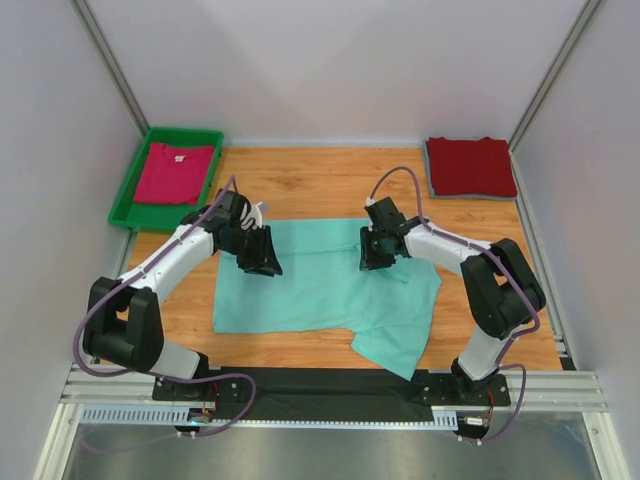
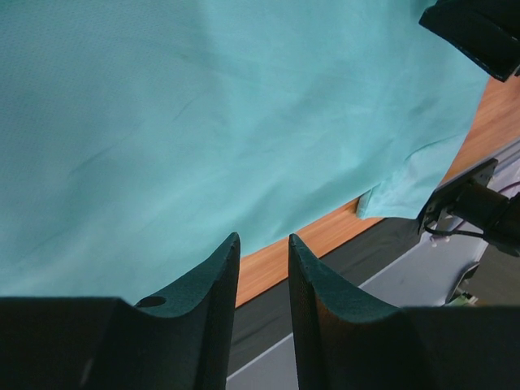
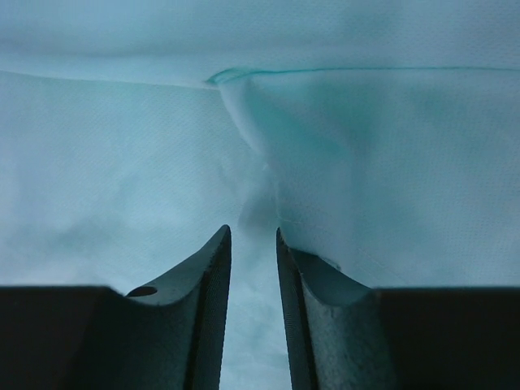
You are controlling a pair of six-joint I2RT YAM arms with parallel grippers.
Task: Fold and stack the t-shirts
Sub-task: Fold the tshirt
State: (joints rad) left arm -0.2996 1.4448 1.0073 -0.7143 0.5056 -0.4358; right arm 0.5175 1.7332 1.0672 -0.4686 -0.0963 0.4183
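Observation:
The mint-teal t-shirt (image 1: 320,285) lies spread over the middle of the wooden table, with one sleeve sticking out at the near right. My left gripper (image 1: 265,265) hangs over its left part. In the left wrist view this gripper (image 2: 264,237) is open, and only wood and the black mat show between its fingers. My right gripper (image 1: 372,258) is down on the shirt's far right part. In the right wrist view its jaws (image 3: 253,231) stand close, with a pucker of teal cloth (image 3: 366,162) at the tips. The dark red t-shirt (image 1: 470,165) lies folded at the back right. The magenta-pink t-shirt (image 1: 175,172) lies in the tray.
A green plastic tray (image 1: 128,195) stands at the back left corner. A black mat (image 1: 330,385) and a metal rail run along the near edge by the arm bases. White walls close in both sides and the back.

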